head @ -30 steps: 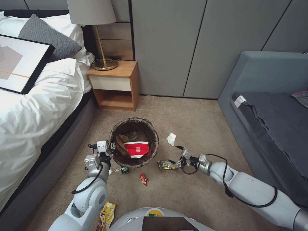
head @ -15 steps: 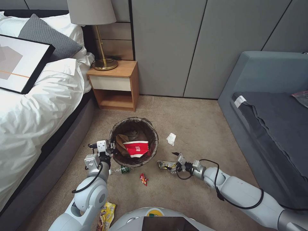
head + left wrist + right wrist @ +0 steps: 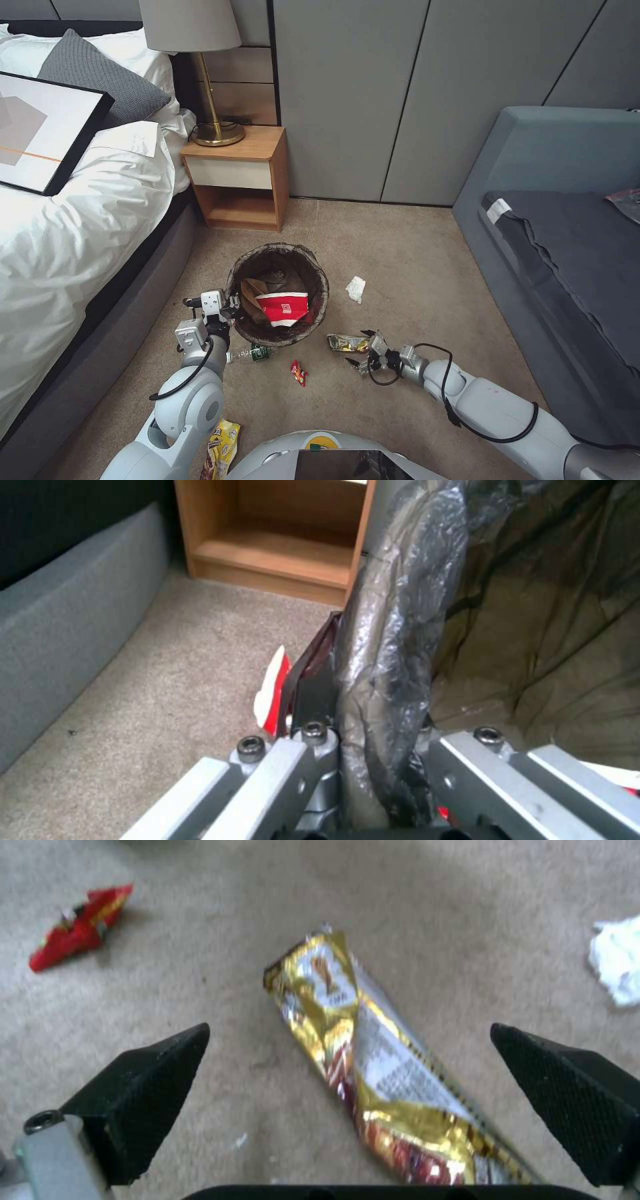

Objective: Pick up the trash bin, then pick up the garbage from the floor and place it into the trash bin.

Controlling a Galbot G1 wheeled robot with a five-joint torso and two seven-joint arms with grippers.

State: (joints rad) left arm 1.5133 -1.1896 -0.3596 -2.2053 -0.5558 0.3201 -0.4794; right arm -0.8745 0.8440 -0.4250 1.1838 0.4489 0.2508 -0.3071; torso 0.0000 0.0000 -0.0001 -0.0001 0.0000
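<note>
Meanwhile, the right gripper (image 3: 360, 347) has been drawn back and lowered, so the gold candy wrapper (image 3: 373, 1060) now lies between its 2 wide-open, empty fingers, seemingly ready for grasping. The trash bin (image 3: 278, 294) rim is kept clamped by the left gripper (image 3: 230, 308).

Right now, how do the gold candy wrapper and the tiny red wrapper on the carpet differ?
The gold candy wrapper is long, shiny and flattened; the tiny red wrapper is much smaller and crumpled. The gold candy wrapper lies between the open fingers of the right gripper; the tiny red wrapper sits off to the side, outside them. Both lie loose on the carpet, outside the trash bin.
</note>
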